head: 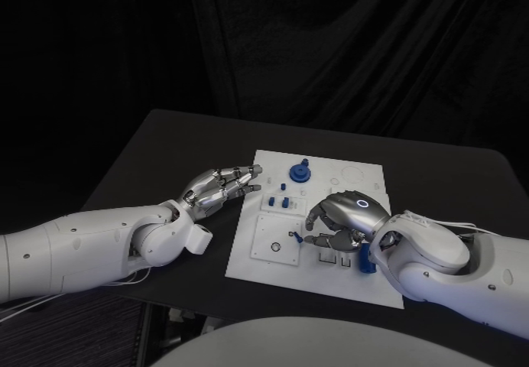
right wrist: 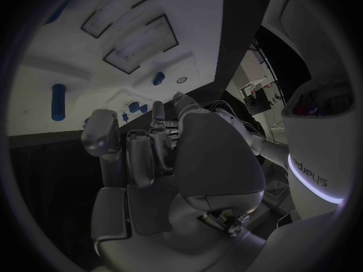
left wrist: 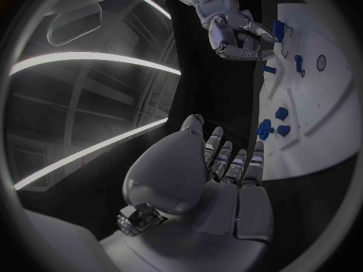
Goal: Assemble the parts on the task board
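So L hand point(head: 224, 186) empty, fingers apart at task board point(head: 364, 287) edge; R hand point(head: 344, 218) grip unclear

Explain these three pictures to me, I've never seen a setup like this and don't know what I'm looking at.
This is a two-armed robot at a black table. One picture looks down from its head; the two round ones come from cameras at its wrists. The white task board carries small blue parts, among them a round blue knob. The left hand is held above the board's edge, fingers apart, holding nothing. The right hand hovers curled over the board's middle; whether it grips a part cannot be told.
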Robot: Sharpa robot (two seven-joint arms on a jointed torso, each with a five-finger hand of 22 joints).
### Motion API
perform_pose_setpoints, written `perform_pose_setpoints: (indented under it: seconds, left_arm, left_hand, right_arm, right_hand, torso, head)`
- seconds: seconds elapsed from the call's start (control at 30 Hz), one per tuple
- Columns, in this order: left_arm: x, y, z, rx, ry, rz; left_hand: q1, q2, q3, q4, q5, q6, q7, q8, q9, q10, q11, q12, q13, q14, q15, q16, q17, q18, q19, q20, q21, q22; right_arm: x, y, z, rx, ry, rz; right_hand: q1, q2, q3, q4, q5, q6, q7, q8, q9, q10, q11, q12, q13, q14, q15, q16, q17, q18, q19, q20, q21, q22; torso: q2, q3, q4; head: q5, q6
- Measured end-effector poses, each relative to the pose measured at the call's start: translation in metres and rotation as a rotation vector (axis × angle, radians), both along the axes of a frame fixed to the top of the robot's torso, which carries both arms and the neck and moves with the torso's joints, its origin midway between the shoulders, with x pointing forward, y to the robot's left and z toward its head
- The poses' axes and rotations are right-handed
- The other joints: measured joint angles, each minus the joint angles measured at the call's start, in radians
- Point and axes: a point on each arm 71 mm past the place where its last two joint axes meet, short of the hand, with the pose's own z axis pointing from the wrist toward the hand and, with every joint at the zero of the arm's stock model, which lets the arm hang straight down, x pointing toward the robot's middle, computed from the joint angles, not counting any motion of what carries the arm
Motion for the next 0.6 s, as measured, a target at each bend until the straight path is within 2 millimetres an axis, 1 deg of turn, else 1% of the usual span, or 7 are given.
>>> perform_pose_setpoints:
  seconds: [0.03,0.13,0.27,0.43,0.53,0.57,0.6]
  left_arm:
    - [0.000,0.000,0.000,0.000,0.001,0.000]
    - [0.000,0.000,-0.001,0.000,0.003,-0.001]
    - [-0.001,0.001,-0.002,0.001,0.007,0.000]
    - [-0.003,0.001,-0.005,0.003,0.015,-0.001]
    - [-0.004,0.001,-0.006,0.003,0.018,-0.002]
    - [-0.004,0.001,-0.006,0.003,0.020,-0.002]
    - [-0.004,0.001,-0.007,0.003,0.021,-0.002]
  left_hand:
    - [0.000,0.000,0.000,0.000,0.000,0.000,0.000,0.000,0.000,0.000,0.000,0.000,0.000,0.000,0.000,0.000,0.000,0.000,0.000,0.000,0.000,0.000]
    - [0.000,0.000,0.000,0.000,0.000,0.000,0.000,0.000,0.000,0.000,0.000,0.000,0.000,0.000,0.000,0.000,0.000,0.000,0.000,0.000,0.000,0.000]
    - [0.004,0.004,0.003,0.003,0.000,0.004,0.004,0.000,0.000,0.004,0.004,0.000,0.001,0.000,0.000,0.000,0.000,0.000,0.000,0.000,0.004,0.002]
    - [0.004,0.004,0.006,0.000,0.000,0.004,0.004,0.000,0.001,0.004,0.004,0.000,0.001,0.000,0.000,0.000,0.000,0.000,0.007,0.000,0.004,0.004]
    - [0.004,0.004,0.006,0.000,0.000,0.004,0.004,0.000,0.001,0.007,0.007,0.004,0.001,0.000,0.000,0.004,0.000,0.000,0.007,0.000,0.004,0.004]
    - [0.004,0.004,0.006,0.000,0.000,0.004,0.004,0.000,0.001,0.008,0.007,0.004,0.001,0.000,0.000,0.004,0.000,0.000,0.007,0.000,0.004,0.004]
    - [0.004,0.004,0.006,0.000,0.000,0.004,0.004,0.000,0.001,0.007,0.008,0.004,0.001,0.000,0.000,0.004,0.000,0.000,0.007,0.000,0.004,0.004]
  right_arm:
    - [-0.002,0.000,-0.002,-0.006,-0.009,-0.003]
    - [-0.006,0.000,-0.008,-0.025,-0.036,-0.014]
    - [-0.010,0.002,-0.016,-0.044,-0.052,-0.029]
    - [-0.014,0.005,-0.025,-0.059,-0.054,-0.043]
    - [-0.016,0.007,-0.030,-0.064,-0.054,-0.048]
    - [-0.016,0.007,-0.031,-0.066,-0.054,-0.049]
    - [-0.016,0.008,-0.032,-0.067,-0.054,-0.050]
  right_hand:
    - [-0.019,-0.002,-0.009,0.003,0.006,0.003,-0.003,0.003,0.004,0.050,-0.003,0.034,0.002,0.003,-0.002,0.023,0.000,-0.013,0.018,-0.002,0.032,0.000]
    - [-0.074,0.004,-0.025,0.008,0.021,0.003,-0.003,0.003,0.012,0.101,-0.005,0.070,0.003,0.004,-0.003,0.043,0.000,-0.016,0.031,-0.007,0.065,0.000]
    - [-0.107,0.017,-0.025,0.008,0.028,0.014,-0.007,0.004,0.018,0.104,-0.006,0.073,0.003,0.004,-0.003,0.043,0.000,-0.016,0.031,-0.007,0.067,0.000]
    - [-0.123,0.032,-0.025,0.008,0.036,0.016,-0.008,0.003,0.021,0.107,-0.009,0.073,0.003,0.004,-0.003,0.043,0.000,-0.015,0.031,-0.007,0.067,0.000]
    - [-0.129,0.038,-0.025,0.008,0.042,0.016,-0.009,-0.001,0.022,0.107,-0.009,0.073,0.003,0.004,-0.003,0.043,0.000,-0.015,0.031,-0.007,0.067,0.000]
    - [-0.136,0.037,-0.025,0.008,0.044,0.019,-0.012,-0.001,0.023,0.107,-0.009,0.073,0.003,0.004,-0.003,0.043,0.000,-0.015,0.031,-0.007,0.067,0.000]
    - [-0.142,0.044,-0.025,0.008,0.048,0.019,-0.012,-0.001,0.024,0.107,-0.009,0.073,0.003,0.004,-0.003,0.043,0.000,-0.015,0.031,-0.007,0.067,0.000]
  torso:
    - [0.000,0.0000,-0.0003]
    - [0.000,0.0001,-0.0010]
    - [-0.001,0.0004,-0.0015]
    - [-0.001,0.0014,-0.0016]
    - [-0.001,0.0017,-0.0016]
    - [-0.001,0.0017,-0.0016]
    - [-0.001,0.0017,-0.0016]
  head:
    - [0.001,0.000]
    - [0.002,0.000]
    - [-0.001,0.000]
    - [-0.003,0.000]
    - [-0.004,0.000]
    - [-0.004,0.000]
    - [-0.004,0.000]
